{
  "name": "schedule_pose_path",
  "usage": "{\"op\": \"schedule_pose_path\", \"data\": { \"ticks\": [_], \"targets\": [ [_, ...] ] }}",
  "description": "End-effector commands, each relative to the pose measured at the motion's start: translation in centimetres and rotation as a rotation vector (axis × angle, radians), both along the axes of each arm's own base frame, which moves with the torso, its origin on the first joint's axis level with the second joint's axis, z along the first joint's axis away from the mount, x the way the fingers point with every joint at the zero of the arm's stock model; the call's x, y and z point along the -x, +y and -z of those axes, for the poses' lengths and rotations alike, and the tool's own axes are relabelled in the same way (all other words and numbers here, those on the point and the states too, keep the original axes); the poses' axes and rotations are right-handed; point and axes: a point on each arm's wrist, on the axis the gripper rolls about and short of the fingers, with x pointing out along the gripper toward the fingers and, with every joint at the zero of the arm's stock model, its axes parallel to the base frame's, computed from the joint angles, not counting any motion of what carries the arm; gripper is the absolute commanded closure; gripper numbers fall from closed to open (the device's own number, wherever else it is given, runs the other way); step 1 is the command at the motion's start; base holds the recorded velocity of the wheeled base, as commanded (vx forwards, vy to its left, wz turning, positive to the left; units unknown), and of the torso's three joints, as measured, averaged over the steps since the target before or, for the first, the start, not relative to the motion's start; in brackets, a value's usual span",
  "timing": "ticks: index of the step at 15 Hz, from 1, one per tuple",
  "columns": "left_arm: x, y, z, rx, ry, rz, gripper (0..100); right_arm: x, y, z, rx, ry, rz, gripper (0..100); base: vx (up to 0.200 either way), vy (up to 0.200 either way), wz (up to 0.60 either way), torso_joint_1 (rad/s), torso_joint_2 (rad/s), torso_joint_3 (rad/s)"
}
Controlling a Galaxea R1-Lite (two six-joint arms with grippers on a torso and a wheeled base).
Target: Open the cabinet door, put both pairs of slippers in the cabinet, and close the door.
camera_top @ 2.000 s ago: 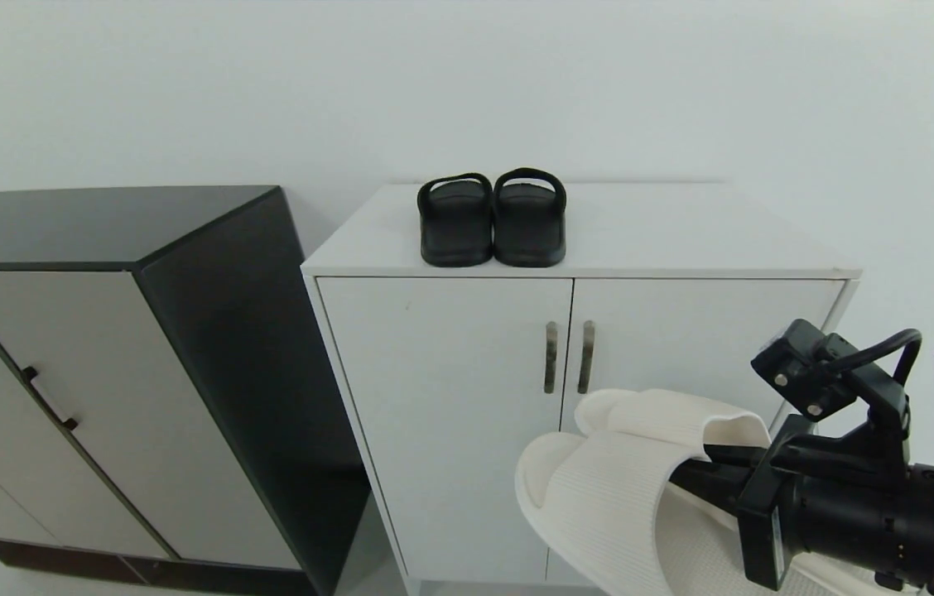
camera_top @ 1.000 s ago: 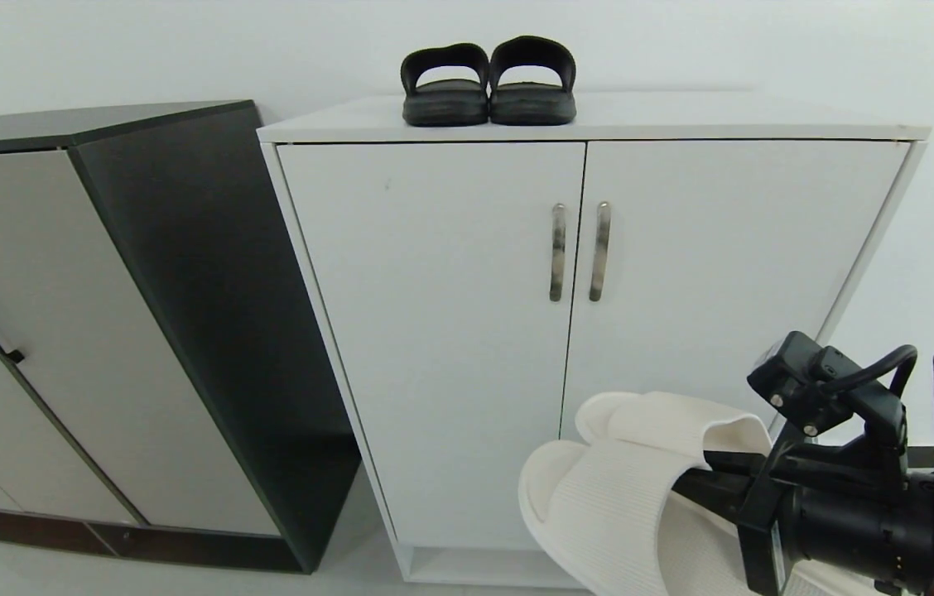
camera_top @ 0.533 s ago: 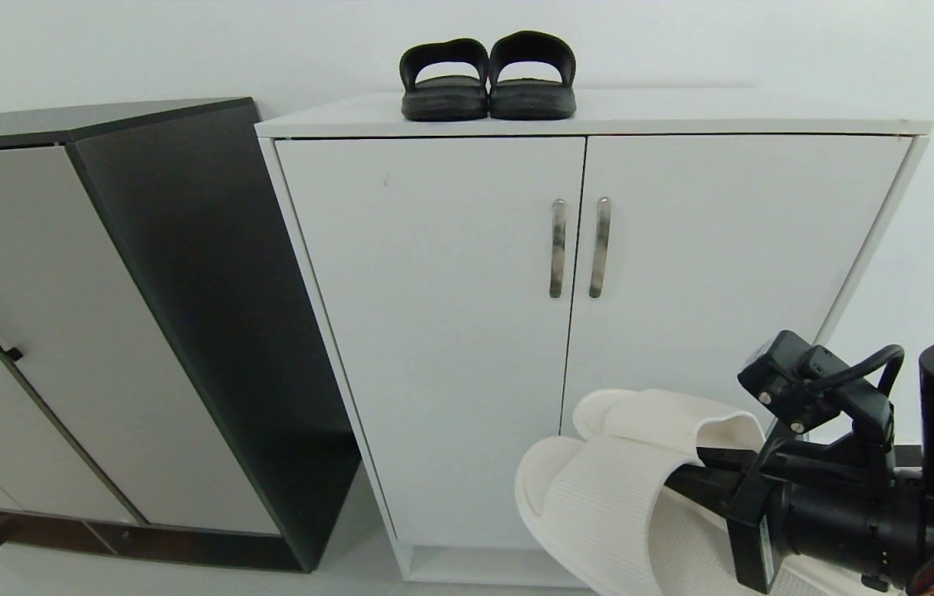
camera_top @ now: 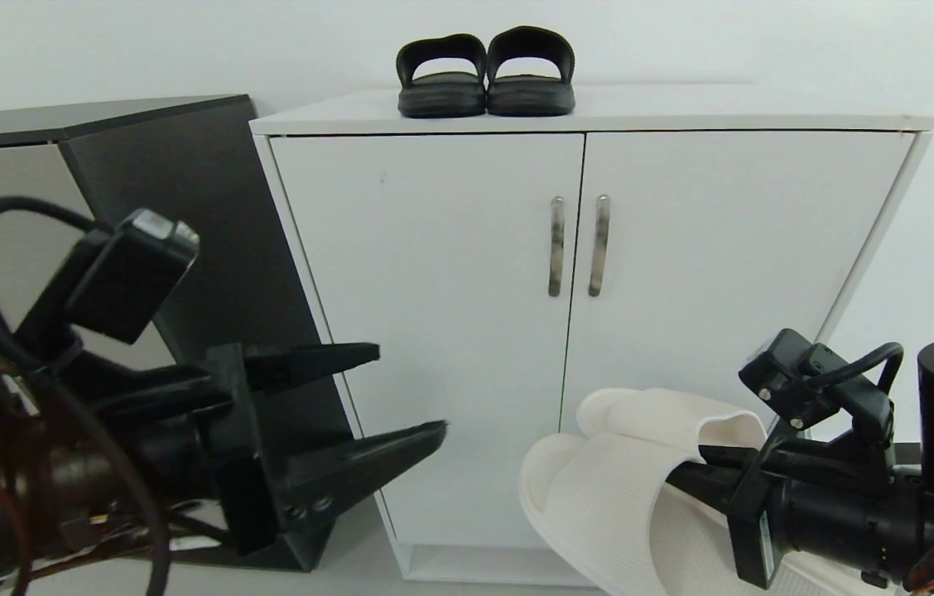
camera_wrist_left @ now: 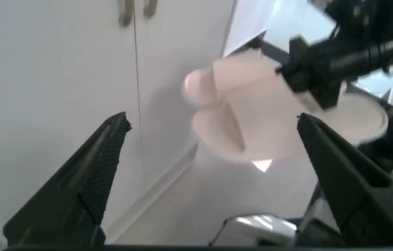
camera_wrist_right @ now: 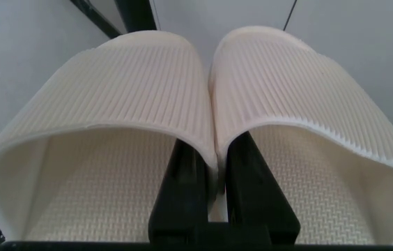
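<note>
Two cream-white slippers [camera_top: 616, 488], ribbed straps, patterned insoles, side by side.

Home entryway: white cabinet [camera_top: 434, 331], black slippers [camera_top: 485, 99]

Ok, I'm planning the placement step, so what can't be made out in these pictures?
Head view: inside of the white cabinet, behind its shut doors.
Head view: heels of the white slippers, behind the right tool and arm.
Head view: footbeds of the black slippers, seen edge-on.
Left wrist view: the door handles, blurred and cut by the picture's edge.
</note>
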Motion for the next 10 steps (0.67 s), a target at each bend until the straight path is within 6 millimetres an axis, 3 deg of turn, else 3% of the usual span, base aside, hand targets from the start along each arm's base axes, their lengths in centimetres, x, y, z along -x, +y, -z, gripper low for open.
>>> {"op": "schedule_pose_path", "data": {
  "ticks": [1, 6, 10],
  "targets": [
    [-3.1, -4.0, 0.0, -0.019, 0.041, 0.043, 0, -0.2, 0.2, 0.3, 0.008, 0.012, -0.001, 100, 0.000, 0.000, 0.00, 0.000, 0.00, 0.000],
    [-7.8, -9.3, -0.8, -0.003, 0.040, 0.083, 0, -0.4, 0.2, 0.4, 0.010, 0.017, 0.005, 100, 0.000, 0.000, 0.00, 0.000, 0.00, 0.000],
    [-10.6, -12.0, -2.6, 0.110, 0.086, 0.150, 0, -0.5, 0.0, 0.4, 0.009, 0.017, 0.011, 100, 0.000, 0.000, 0.00, 0.000, 0.00, 0.000]
  ]
}}
